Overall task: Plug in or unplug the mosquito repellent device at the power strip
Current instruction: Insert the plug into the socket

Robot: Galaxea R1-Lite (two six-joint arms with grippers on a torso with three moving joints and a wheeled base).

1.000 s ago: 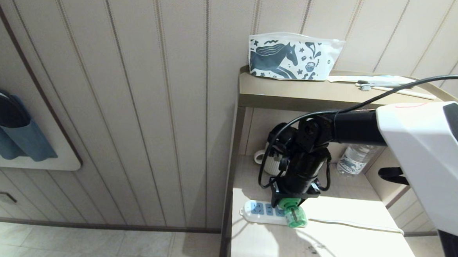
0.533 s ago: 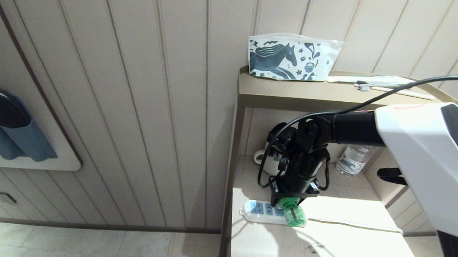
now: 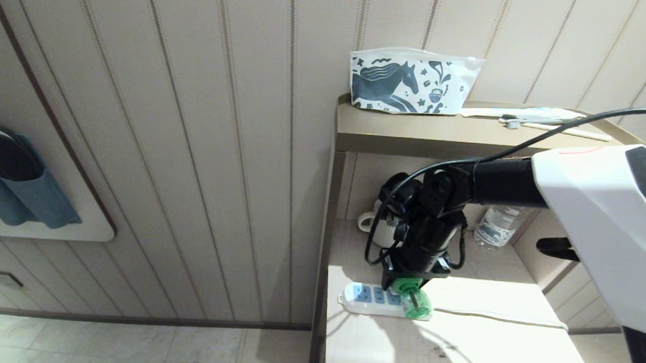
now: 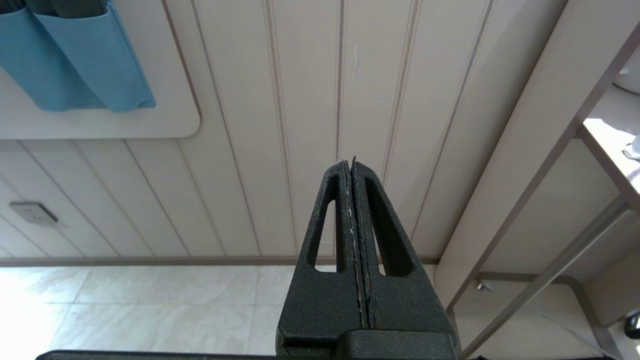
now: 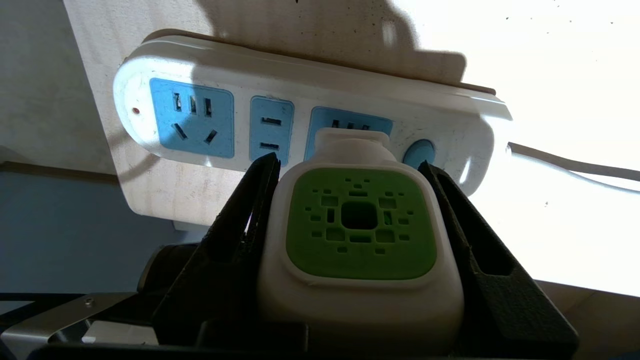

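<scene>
My right gripper (image 5: 350, 175) is squeezing the mosquito repellent device (image 5: 360, 240), one black finger on each side of its white and green head. I can see the device sitting at the power strip (image 5: 300, 120), right over the blue socket next to the round blue button (image 5: 419, 152). Its white plug end touches that socket face (I cannot tell how deep the pins are in). From my head camera, the power strip (image 3: 369, 301) lies flat near the front left edge of the lower shelf (image 3: 458, 343), and the green bottle part of the device (image 3: 416, 305) sticks out toward me. The strip's white cord (image 3: 504, 318) runs off to the right across the shelf. My left gripper (image 4: 354, 165) is away from all this, pointing at the striped wall (image 4: 300, 100), with its two fingers pressed tight together and nothing between them.
</scene>
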